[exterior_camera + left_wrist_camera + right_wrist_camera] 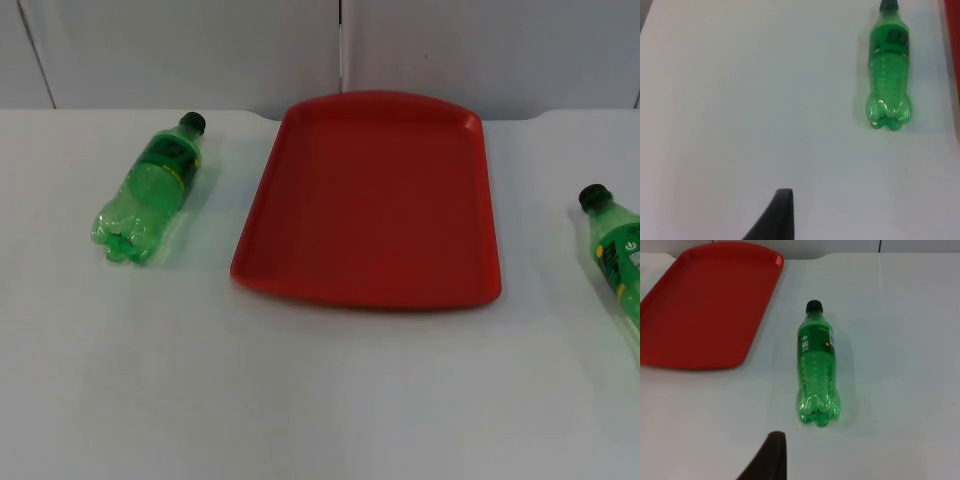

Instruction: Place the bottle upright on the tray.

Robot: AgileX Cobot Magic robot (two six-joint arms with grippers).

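Note:
A red tray [370, 200] lies flat on the middle of the white table, with nothing on it. Left of it a green bottle [150, 190] with a black cap lies on its side, cap toward the wall. A second green bottle [615, 250] lies on its side at the table's right edge, partly cut off. In the left wrist view, my left gripper [775, 220] hangs well short of the left bottle [888, 75], with the tray's rim [954, 50] beyond. In the right wrist view, my right gripper [767, 460] is a short way from the right bottle [817, 365], with the tray [705, 305] off to one side.
The grey partition wall [200, 50] closes off the table just behind the tray. Bare white table top [320, 400] stretches in front of the tray and between it and each bottle.

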